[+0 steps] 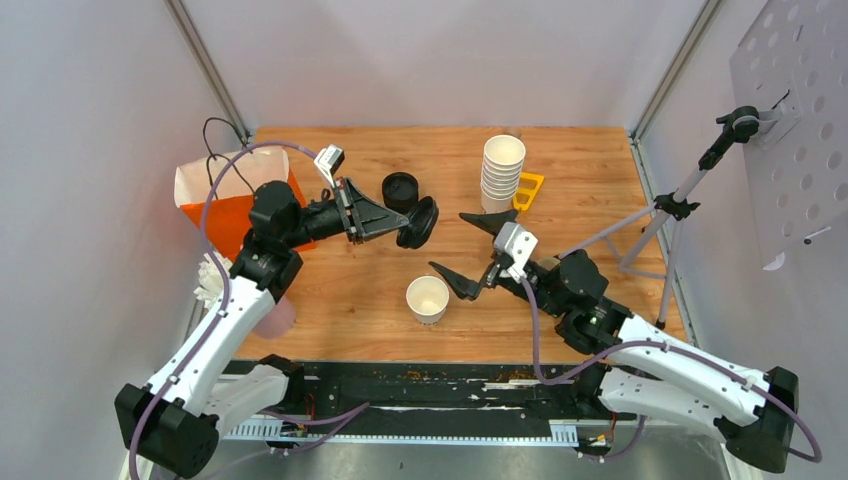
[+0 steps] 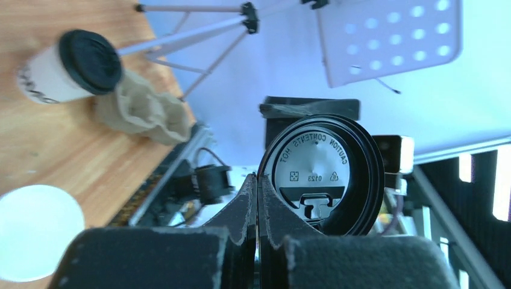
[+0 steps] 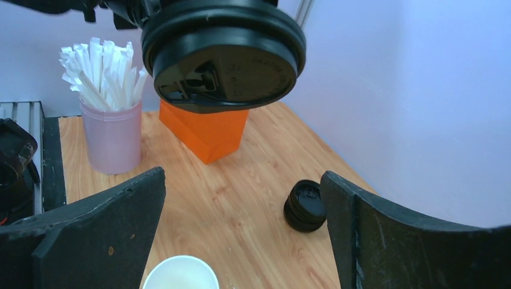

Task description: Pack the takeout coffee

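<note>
Coffee check from above: one open cup [image 1: 427,298] stands lidless mid-table, between the two arms; the left gripper [image 1: 403,226] pinches a black lid [image 1: 418,222] on edge, out beyond that cup; the right gripper [image 1: 472,252] is spread wide with nothing in it, just beside the cup; the orange bag [image 1: 235,205] waits far left, its inside not readable from here. Left wrist view: jaws tight on the lid's rim; a lidded cup [image 2: 66,69] sits right against a cardboard carrier [image 2: 141,111], so one coffee looks capped. Right wrist view: fingers far apart, the lid hanging overhead, a lid stack [image 3: 306,205] on the table. My read: the second lid is not yet on, and all the bagging is left.
</note>
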